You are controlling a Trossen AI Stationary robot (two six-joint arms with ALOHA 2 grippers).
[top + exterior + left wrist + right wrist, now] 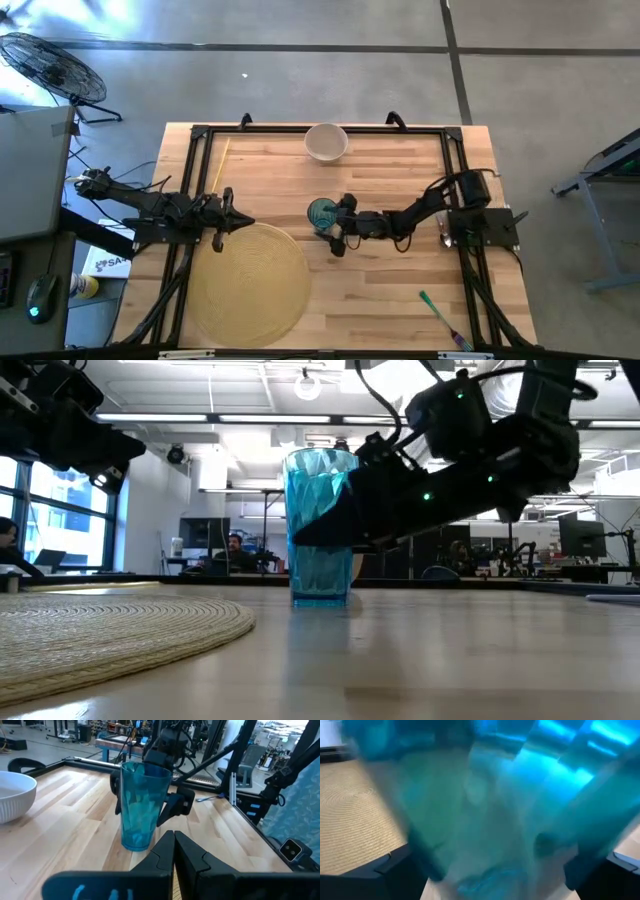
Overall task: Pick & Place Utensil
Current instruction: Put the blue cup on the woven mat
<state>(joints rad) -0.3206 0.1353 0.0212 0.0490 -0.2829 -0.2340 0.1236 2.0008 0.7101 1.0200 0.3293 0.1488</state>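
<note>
A utensil [441, 316] with a green and purple handle lies flat near the table's near right corner, and no gripper touches it. A blue faceted cup [322, 213] [320, 525] [141, 805] stands upright on its base on the wood. My right gripper [340, 224] reaches in from the right. It is open, with one finger on each side of the cup [490, 805]. My left gripper [243, 222] [174, 851] is shut. It hangs raised over the far edge of a round woven placemat [245, 285].
A white bowl [326, 141] [12, 795] sits at the table's far edge. The placemat [100, 625] covers the near left part of the table. A black frame [455, 180] runs along the sides. Bare wood lies between the cup and the utensil.
</note>
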